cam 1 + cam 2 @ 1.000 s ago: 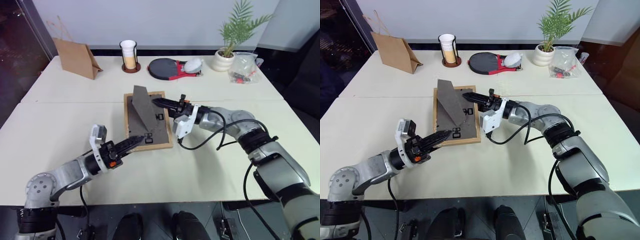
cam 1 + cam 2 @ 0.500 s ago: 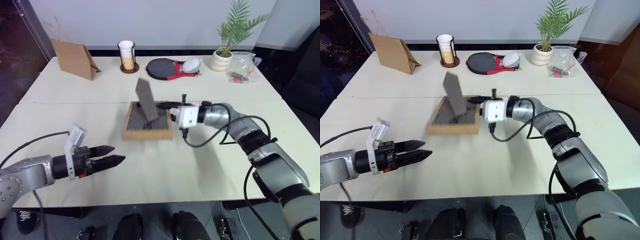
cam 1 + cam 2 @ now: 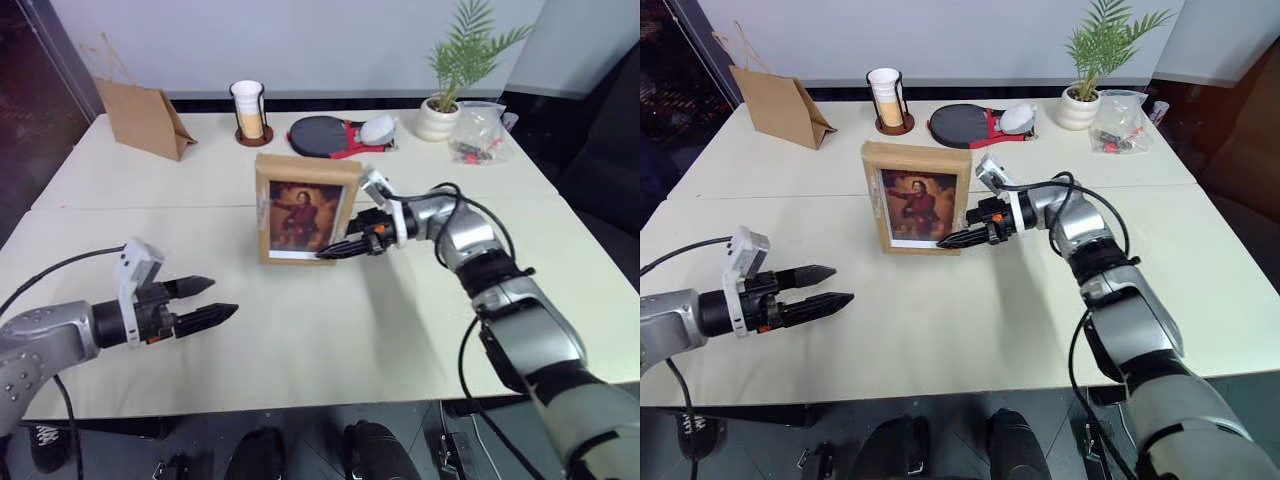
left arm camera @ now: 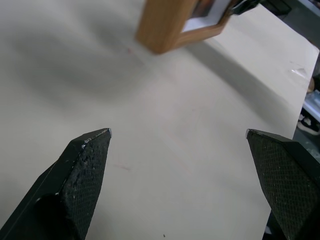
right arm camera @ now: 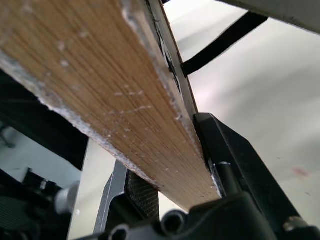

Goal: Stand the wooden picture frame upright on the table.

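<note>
The wooden picture frame (image 3: 305, 209) is held upright above the middle of the counter (image 3: 400, 330), portrait facing the robot, its lower edge still above the surface. The right gripper (image 3: 340, 249) has its jaws clamped across the frame's lower right edge, carrying its weight. The left gripper (image 3: 205, 301) hovers well apart, jaws wide and holding nothing, leaving 1 arm in charge.
</note>
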`<state>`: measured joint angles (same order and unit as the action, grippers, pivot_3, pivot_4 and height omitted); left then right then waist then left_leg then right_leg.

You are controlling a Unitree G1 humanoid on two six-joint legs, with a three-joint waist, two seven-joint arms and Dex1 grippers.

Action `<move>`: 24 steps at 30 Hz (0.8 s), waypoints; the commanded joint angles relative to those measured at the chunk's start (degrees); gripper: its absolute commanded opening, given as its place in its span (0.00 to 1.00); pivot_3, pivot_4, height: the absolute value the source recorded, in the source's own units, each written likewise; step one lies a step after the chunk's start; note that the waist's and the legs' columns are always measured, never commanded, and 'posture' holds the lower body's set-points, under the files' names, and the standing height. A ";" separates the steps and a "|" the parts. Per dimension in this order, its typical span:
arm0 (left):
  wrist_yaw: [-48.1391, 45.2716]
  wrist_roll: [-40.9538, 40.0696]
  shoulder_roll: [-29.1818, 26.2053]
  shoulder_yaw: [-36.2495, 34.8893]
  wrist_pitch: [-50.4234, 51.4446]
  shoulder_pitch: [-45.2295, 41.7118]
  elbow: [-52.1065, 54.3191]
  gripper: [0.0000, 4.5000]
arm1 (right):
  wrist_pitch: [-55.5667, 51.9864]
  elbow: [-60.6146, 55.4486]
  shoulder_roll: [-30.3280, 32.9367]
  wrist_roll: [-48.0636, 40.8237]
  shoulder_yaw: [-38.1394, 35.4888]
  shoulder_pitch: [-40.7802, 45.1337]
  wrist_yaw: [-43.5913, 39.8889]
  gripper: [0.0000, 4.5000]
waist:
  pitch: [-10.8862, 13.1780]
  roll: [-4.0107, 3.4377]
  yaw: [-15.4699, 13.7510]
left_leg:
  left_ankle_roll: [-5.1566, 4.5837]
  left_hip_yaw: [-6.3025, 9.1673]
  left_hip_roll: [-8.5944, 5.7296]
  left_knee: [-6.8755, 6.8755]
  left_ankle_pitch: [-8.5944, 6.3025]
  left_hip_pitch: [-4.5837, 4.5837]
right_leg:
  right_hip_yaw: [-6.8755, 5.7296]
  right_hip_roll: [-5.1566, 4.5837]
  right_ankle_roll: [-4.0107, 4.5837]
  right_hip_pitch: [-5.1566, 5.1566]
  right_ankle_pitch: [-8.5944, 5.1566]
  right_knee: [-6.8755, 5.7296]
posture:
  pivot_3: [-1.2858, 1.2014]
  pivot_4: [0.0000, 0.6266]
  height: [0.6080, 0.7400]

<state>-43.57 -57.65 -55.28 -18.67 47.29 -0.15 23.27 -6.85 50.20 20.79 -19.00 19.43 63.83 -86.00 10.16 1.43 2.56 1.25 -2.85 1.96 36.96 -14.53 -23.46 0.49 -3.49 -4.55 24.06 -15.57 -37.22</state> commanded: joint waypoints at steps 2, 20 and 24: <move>0.07 0.94 0.60 -0.26 0.23 -1.10 2.21 0.99 | 4.37 10.87 -3.98 4.90 -2.64 3.96 3.14 0.27 | 0.00 0.00 -0.01 | 0.01 -0.02 -0.03 0.00 0.00 -0.05 | 0.00 -0.04 0.00 0.03 0.00 0.02 | 0.52 0.24 1.00; 0.94 2.40 2.26 0.95 2.43 -4.24 2.71 1.00 | 3.43 20.88 -4.96 15.39 -9.19 3.95 9.49 0.99 | 0.01 -0.03 0.00 | 0.09 -0.02 -0.10 -0.02 0.02 -0.17 | 0.02 -0.15 0.01 0.22 0.03 -0.03 | 0.52 0.24 1.00; -1.20 5.20 1.47 0.72 0.40 -6.05 0.37 1.00 | 3.93 15.82 1.93 14.98 -11.60 1.39 8.06 0.99 | 0.01 -0.03 -0.17 | 0.08 -0.04 -0.14 -0.02 0.02 -0.19 | 0.01 -0.17 0.00 0.21 0.03 0.00 | 0.52 0.24 1.00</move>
<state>-43.73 -53.93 -52.83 -16.88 49.64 -5.29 24.11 -3.34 69.57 20.01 -3.32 10.06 65.45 -77.03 10.17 1.40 2.40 1.33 -2.89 1.81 36.95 -14.51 -23.67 0.50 -3.66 -4.55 24.27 -15.54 -37.20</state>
